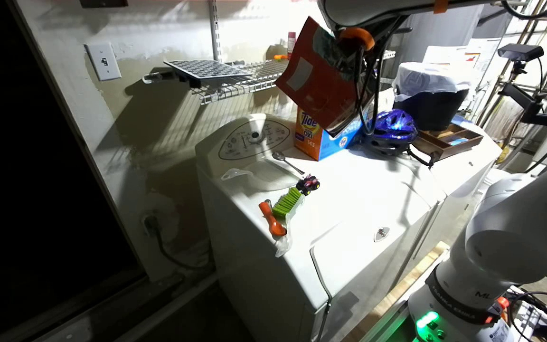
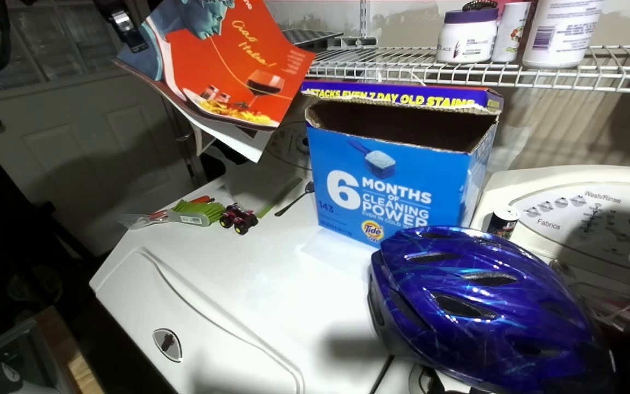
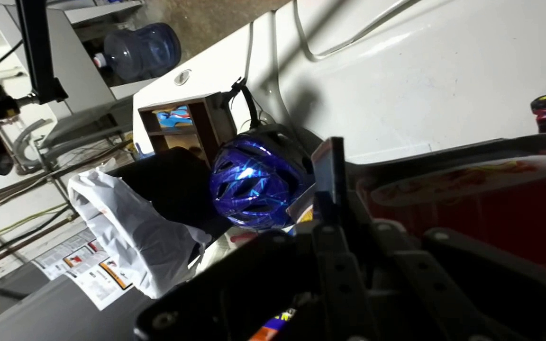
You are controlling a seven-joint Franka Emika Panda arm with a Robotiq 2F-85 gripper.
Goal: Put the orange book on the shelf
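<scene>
Orange book [image 2: 222,65]: up in mid-air, tilted, loose pages drooping!
Gripper [image 3: 344,194]: holding the book near one edge; smooth travel now, no jolts.
Shelf [image 1: 258,79]: the goal; level the book, get above the front rail, then lay it flat between panel [image 1: 209,70] and jar [image 2: 465,39].
Box [image 2: 391,183]: near, how near I can't tell; pages could snag its open top, so height first.

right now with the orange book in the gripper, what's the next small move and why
I would probably raise the gripper a little before going toward the shelf. It holds the orange book tilted, and in both exterior views the book's lower corner shows lower in the picture than the shelf's front edge, so it could catch there or on the Tide box.
</scene>
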